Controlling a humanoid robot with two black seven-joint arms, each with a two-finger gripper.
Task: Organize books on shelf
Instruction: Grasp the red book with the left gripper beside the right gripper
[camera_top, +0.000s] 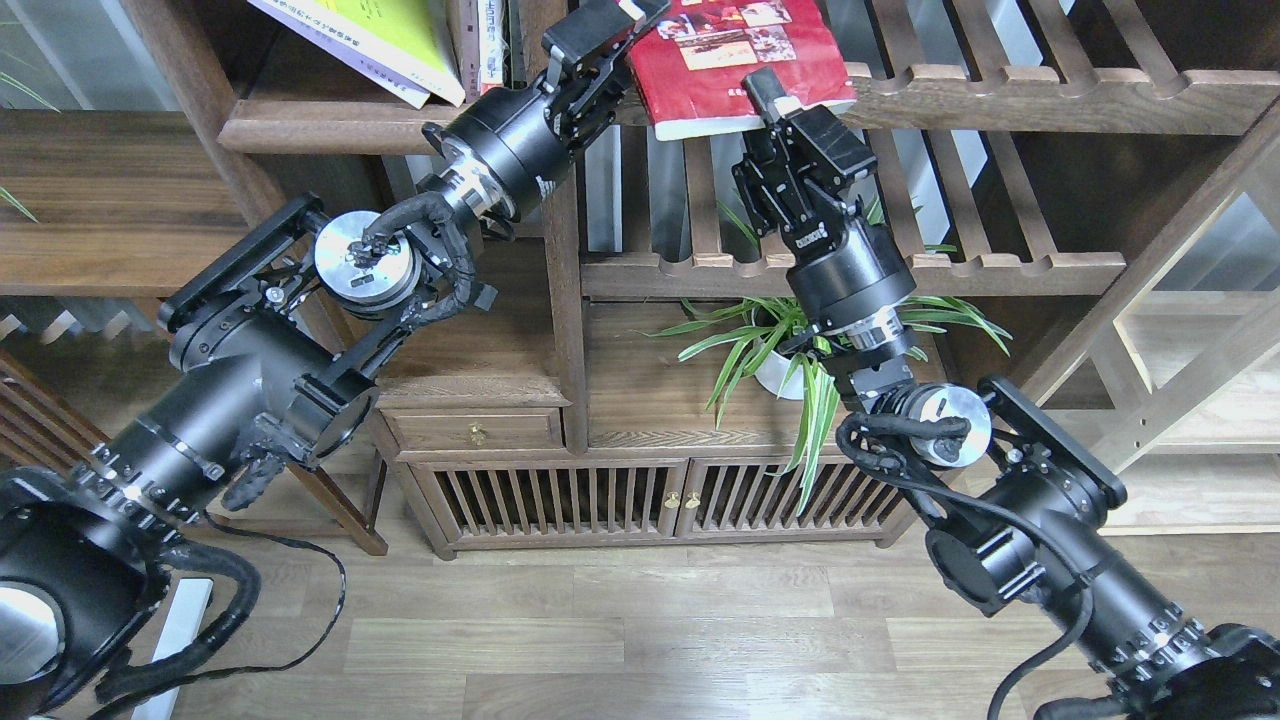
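Your left tool (612, 28) reaches up toward the top of the view, its fingers closed around the left edge of the dark red book (740, 55). One pale-tipped finger shows above the cover at the top of the frame, and the darker one lies below it against the book's corner. The red book lies flat on a slatted rack (1000, 95) with a scalloped front rail, and its lower edge sticks out a little past that rail.

Your right tool (775, 100) points up from below, with one pale-tipped finger just under the front edge of the red book. You cannot tell from here whether it pinches the book or only touches it, because the second finger is not clearly separate.

To the left, the yellow-green book (395, 35) lies on top of the white book (340, 55), both tilted and resting on the dark solid shelf (330, 125) with its rounded front edge. Their lower corners overhang that edge slightly. Narrow upright books (485, 45) stand just to their right, close beside the left tool's wrist.

Lower down, a spider plant (790, 345) in a white pot sits on a lower board of the bookcase, partly behind your right arm. Below it is a cabinet (660, 500) with slatted doors.
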